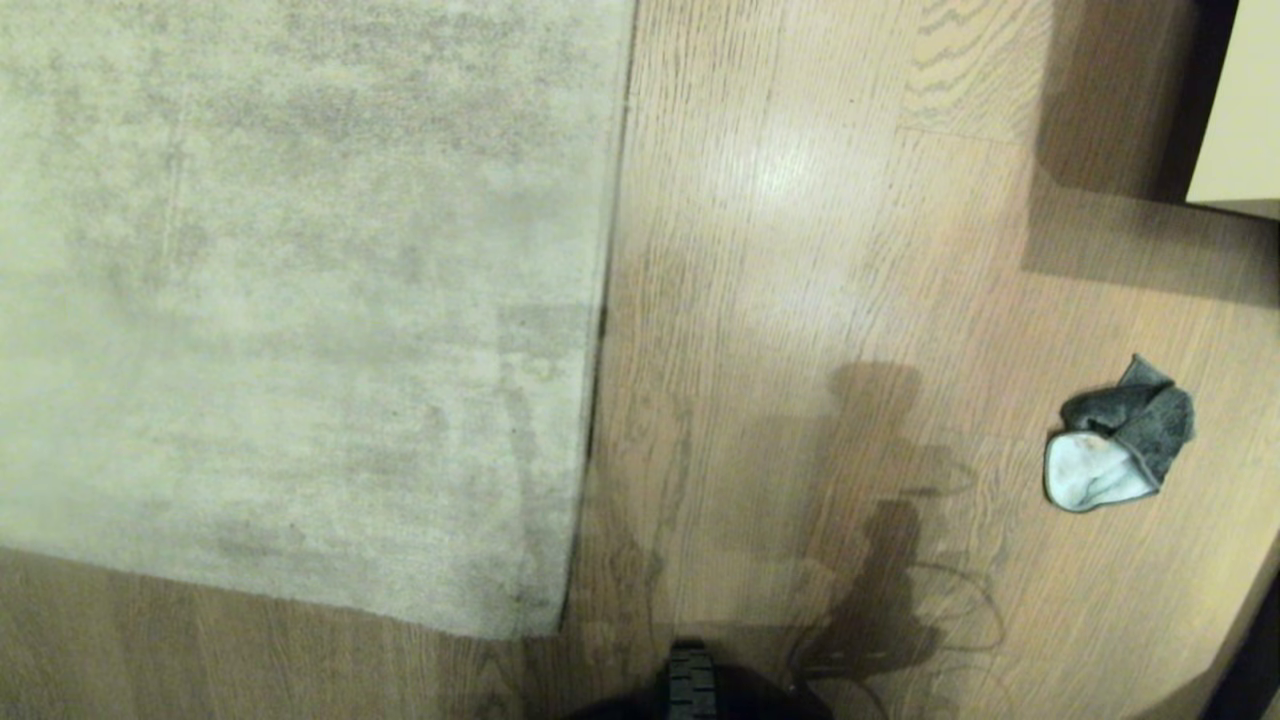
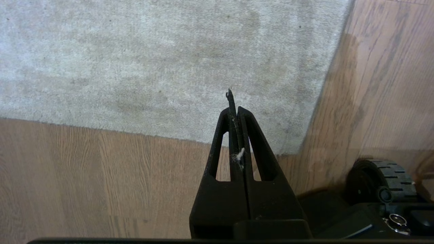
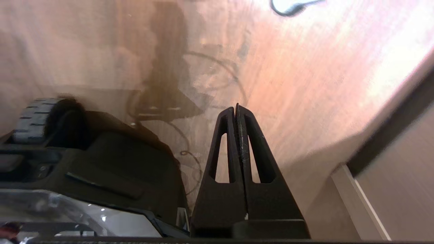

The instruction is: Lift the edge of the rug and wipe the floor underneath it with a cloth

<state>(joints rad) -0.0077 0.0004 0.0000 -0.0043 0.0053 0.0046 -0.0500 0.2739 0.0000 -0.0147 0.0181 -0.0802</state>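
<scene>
Hanging above rug corner and bare boards, both my grippers empty, fingers pressed together.

Neither of my arms shows in the head view; only my base wheel (image 1: 690, 680) intrudes at 6 o'clock, cut off by the frame. The rug (image 1: 300, 280) fills the 9 to 12 o'clock portion, flat on the floor (image 1: 780, 300), its near corner just beside that wheel; its far and left limits run out of view. The cloth (image 1: 1118, 440) lies crumpled at 3 o'clock, well apart from the rug, a pale patch showing on its near side. My left gripper (image 2: 234, 101) hovers over the rug corner, a dark shred and a white fibre caught between its tips. My right gripper (image 3: 236, 110) hangs over floor; its view is blurred, and only a sliver of the cloth shows at 12 o'clock. A pale furniture corner (image 1: 1240, 110) at 2 o'clock is cut off.
</scene>
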